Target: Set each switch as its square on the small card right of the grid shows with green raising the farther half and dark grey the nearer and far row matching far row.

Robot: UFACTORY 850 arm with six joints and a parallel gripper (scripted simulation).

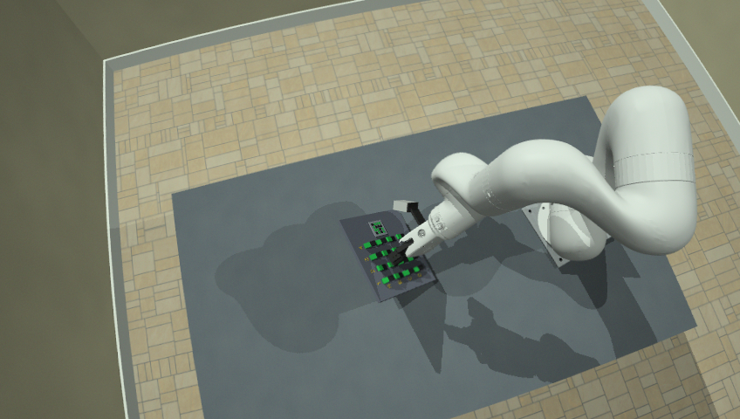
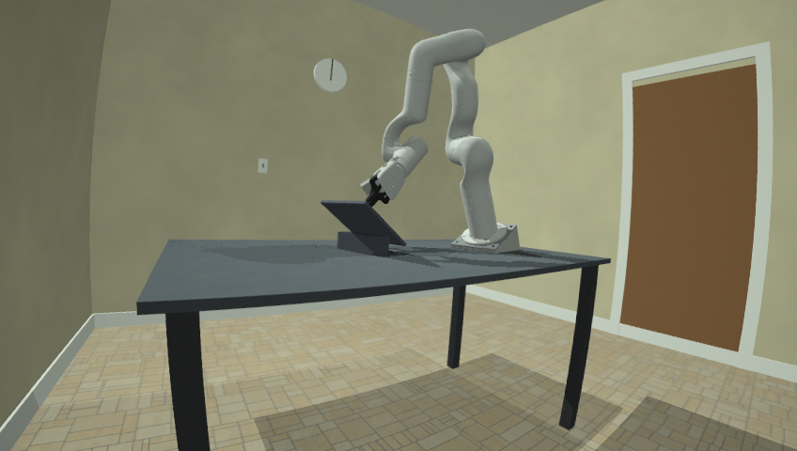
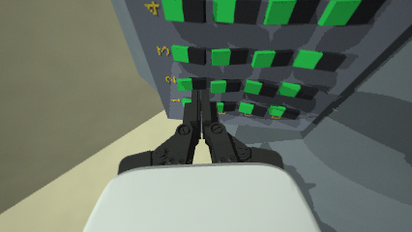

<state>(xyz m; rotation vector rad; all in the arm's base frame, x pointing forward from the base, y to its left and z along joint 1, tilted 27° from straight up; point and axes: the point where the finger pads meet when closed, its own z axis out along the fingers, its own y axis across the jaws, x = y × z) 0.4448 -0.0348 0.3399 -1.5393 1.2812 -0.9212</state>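
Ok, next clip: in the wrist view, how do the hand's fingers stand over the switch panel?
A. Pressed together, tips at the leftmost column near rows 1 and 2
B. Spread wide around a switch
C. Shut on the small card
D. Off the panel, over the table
A: the hand has its two black fingers pressed together with nothing between them, their tips over the leftmost column of the switch panel by the row 1 and 2 labels.
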